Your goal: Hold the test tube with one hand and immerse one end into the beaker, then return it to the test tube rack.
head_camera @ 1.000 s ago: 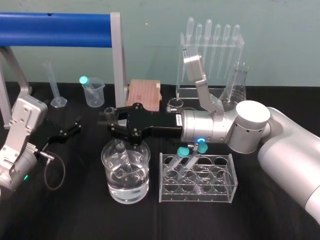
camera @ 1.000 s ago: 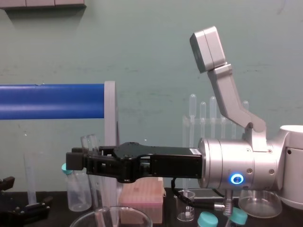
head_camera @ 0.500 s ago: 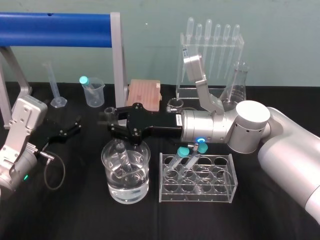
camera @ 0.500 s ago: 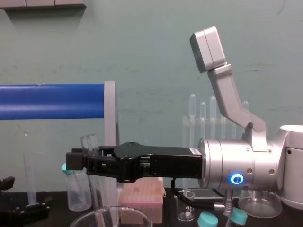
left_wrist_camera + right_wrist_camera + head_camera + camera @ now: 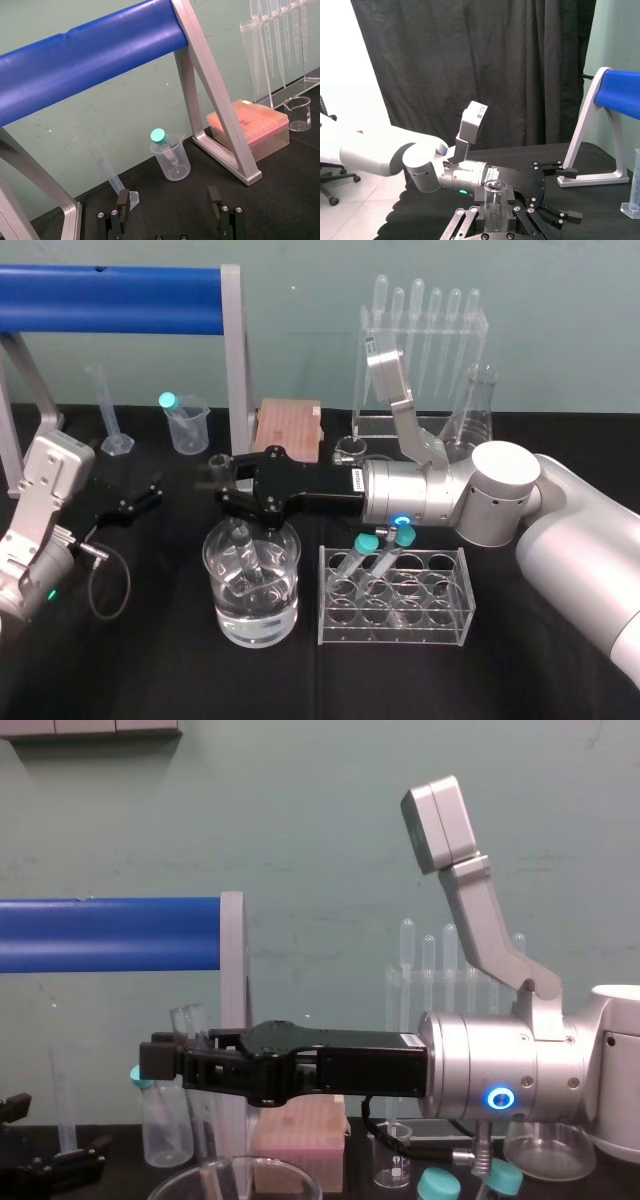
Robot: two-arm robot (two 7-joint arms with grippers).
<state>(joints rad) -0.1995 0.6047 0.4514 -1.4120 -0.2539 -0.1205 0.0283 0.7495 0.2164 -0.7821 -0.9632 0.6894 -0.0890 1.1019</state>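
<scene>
We are dipping the slim glass test tube (image 5: 246, 552), clenched in our black right tool (image 5: 230, 490), into the wide glass beaker (image 5: 290, 608); racking is waiting.

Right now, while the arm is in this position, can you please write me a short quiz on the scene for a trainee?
1. Fill in: how many capped tubes stand in the rack?
2. Choose one: the right end effector is shut on the test tube. Where is the lower end of the tube?
A. in a hole of the rack
B. inside the big beaker
C. in the air above the rack
3. True or false: the left end effector holds a tube too.

Key: 1. two. 2. B. 3. false; it is open, holds nothing and rests low at the left, apart from the beaker.
</scene>
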